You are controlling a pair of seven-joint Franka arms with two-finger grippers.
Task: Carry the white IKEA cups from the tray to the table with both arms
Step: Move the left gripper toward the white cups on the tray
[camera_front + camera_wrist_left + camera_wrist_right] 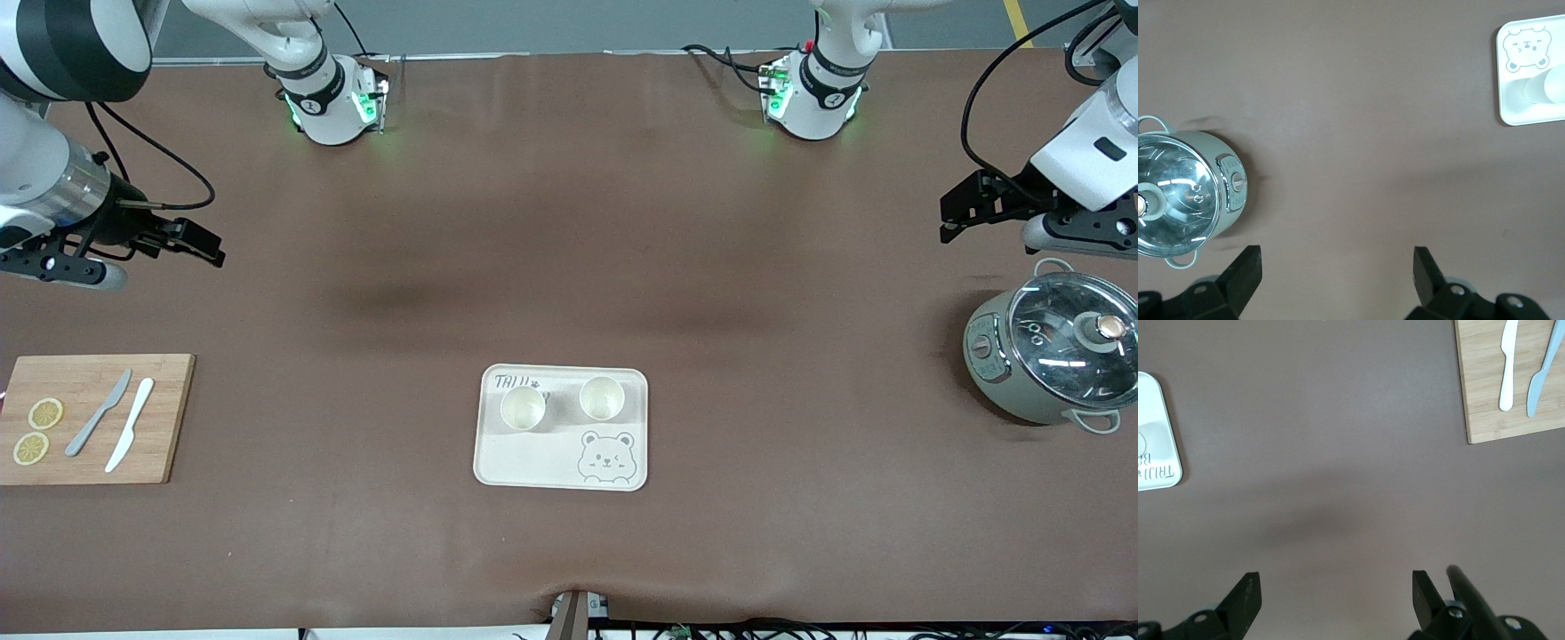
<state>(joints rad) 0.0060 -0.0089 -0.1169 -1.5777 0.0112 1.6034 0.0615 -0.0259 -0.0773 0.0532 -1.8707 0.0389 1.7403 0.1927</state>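
Observation:
Two white IKEA cups stand upright side by side on the cream bear tray [533,458] in the middle of the table, one [523,408] toward the right arm's end, the other [601,397] toward the left arm's end. My left gripper [949,218] hangs open and empty over the bare table by the pot. In the left wrist view my left gripper [1337,267] has wide-apart fingers, and the tray [1508,87] with one cup [1543,90] shows at the edge. My right gripper [209,247] is open and empty over the bare table, its fingers wide apart in the right wrist view [1336,587].
A grey-green glass-lidded pot [1053,351] stands at the left arm's end under the left gripper; it also shows in the left wrist view [1185,193]. A wooden cutting board [164,427] with two knives and lemon slices lies at the right arm's end.

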